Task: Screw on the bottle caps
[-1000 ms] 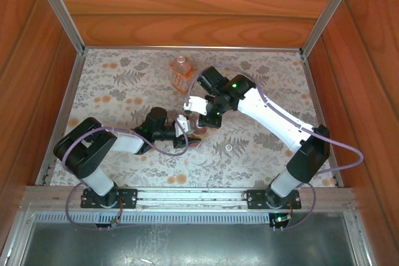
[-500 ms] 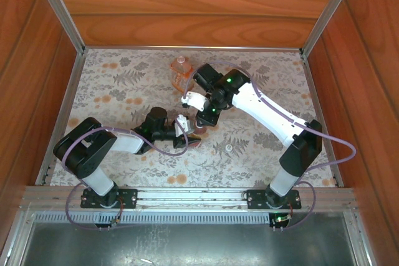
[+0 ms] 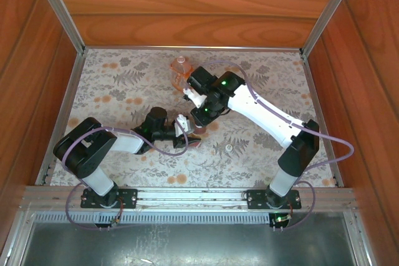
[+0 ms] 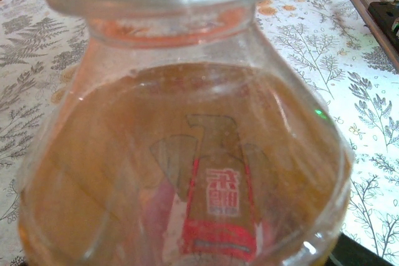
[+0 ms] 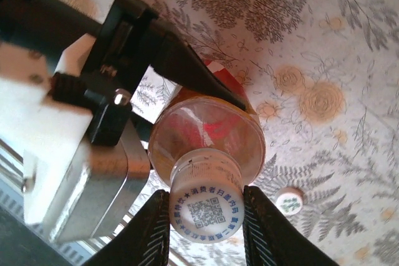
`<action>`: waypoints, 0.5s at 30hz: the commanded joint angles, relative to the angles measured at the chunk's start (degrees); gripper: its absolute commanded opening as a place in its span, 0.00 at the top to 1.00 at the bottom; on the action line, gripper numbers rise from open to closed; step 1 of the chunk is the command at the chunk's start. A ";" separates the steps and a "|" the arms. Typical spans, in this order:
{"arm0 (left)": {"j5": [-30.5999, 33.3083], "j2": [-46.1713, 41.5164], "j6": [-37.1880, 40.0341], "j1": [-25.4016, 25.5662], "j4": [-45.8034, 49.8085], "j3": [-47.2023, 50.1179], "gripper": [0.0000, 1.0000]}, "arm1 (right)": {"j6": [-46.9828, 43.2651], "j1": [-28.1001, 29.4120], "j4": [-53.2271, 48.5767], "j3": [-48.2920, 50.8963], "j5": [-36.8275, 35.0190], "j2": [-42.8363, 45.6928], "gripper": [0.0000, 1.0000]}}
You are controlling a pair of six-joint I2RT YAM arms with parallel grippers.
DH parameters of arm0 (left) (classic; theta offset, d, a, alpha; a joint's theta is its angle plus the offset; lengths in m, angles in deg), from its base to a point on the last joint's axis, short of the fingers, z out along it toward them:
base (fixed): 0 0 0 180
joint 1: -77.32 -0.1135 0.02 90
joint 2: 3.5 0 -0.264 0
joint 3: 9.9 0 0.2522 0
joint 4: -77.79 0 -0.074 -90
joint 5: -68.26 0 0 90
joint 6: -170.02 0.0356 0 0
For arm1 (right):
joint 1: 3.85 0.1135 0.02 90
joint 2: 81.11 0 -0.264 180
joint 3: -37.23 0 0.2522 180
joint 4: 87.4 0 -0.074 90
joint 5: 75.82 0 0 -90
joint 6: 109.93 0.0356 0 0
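Swung leftward, the right gripper (image 5: pixel 206 215) pinches the small white screw cap (image 5: pixel 206 207) on the slim clear amber-filled bottle (image 5: pixel 212 130), which the left gripper (image 3: pixel 186 133) clamps tightly midway between the side edges of the table (image 3: pixel 112 91); tightening next needs a steady twist.

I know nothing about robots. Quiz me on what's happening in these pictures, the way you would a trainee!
1. True or false: the right jaws pinch the white cap on top of the bottle that the left jaws hold.
2. Where is the loose cap? A: on the tablecloth. B: in a bowl. C: between the left jaws.
3. Fill in: the liquid in the far bottle looks ___.

Key: 1 true; 2 A; 3 orange.
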 commanded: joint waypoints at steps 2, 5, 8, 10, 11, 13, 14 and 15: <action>1.07 1.24 0.61 0.36 3.49 0.23 0.45 | 16.48 2.31 -3.79 1.29 -6.03 -6.58 0.89; 1.30 1.21 0.63 0.37 3.45 0.26 0.45 | 23.27 3.08 -4.36 0.27 -8.99 -7.73 0.91; 1.37 1.16 0.63 0.40 3.49 0.34 0.45 | 27.44 4.23 -7.19 -1.55 -12.32 -9.15 0.89; 1.32 1.21 0.65 0.40 3.49 0.26 0.45 | 28.35 4.49 -8.24 -2.56 -13.20 -9.26 0.89; 1.16 1.25 0.55 0.37 3.49 0.23 0.45 | 28.16 4.66 -7.91 -2.63 -13.60 -8.98 0.89; 1.01 1.16 0.45 0.42 3.50 0.25 0.45 | 27.47 4.65 -6.77 -2.39 -13.74 -8.13 0.88; 1.06 1.06 0.52 0.36 3.49 0.25 0.45 | 26.91 4.67 -6.33 -2.34 -13.96 -7.70 0.86; 1.25 0.95 0.62 0.36 3.49 0.34 0.45 | 26.24 4.67 -6.04 -2.60 -14.10 -7.39 0.85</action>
